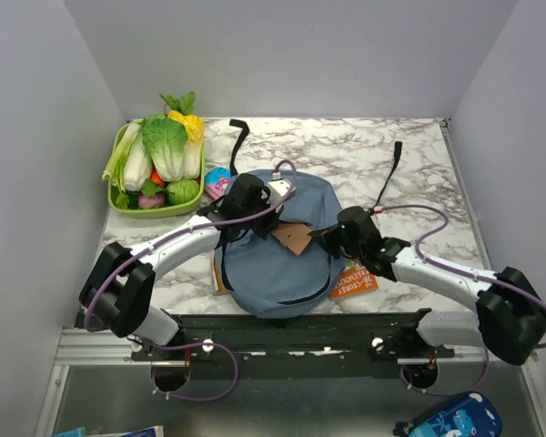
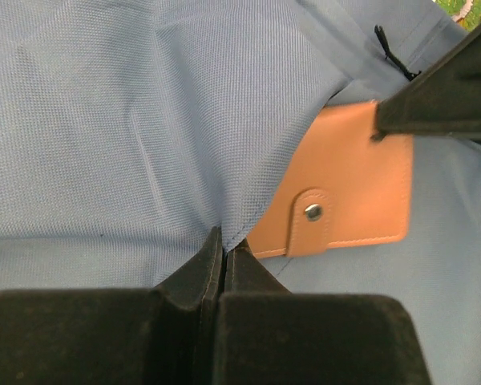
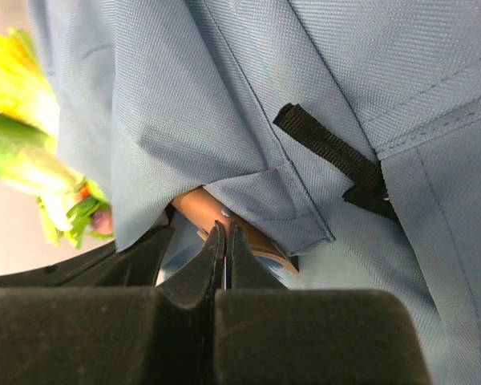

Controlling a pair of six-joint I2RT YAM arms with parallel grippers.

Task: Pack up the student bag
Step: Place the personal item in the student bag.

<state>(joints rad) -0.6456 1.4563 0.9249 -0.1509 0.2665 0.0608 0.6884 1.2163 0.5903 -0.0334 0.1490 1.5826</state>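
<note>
The dusty-blue student bag (image 1: 282,264) lies flat in the middle of the marble table, its black straps (image 1: 239,138) trailing toward the back. My left gripper (image 1: 268,221) is shut on the edge of the bag's fabric flap (image 2: 224,120) and holds it raised. In the left wrist view the jaws (image 2: 224,247) pinch that blue edge. A brown leather notebook (image 1: 294,238) with a snap tab (image 2: 311,212) sits at the bag's opening, partly under the flap. My right gripper (image 1: 318,238) is shut on the notebook's edge (image 3: 200,204).
A green basket (image 1: 118,198) of toy vegetables stands at the back left. A small pink and blue item (image 1: 218,182) lies between it and the bag. An orange book (image 1: 353,279) lies under my right arm. A bright-blue pouch (image 1: 450,421) sits below the table's front edge.
</note>
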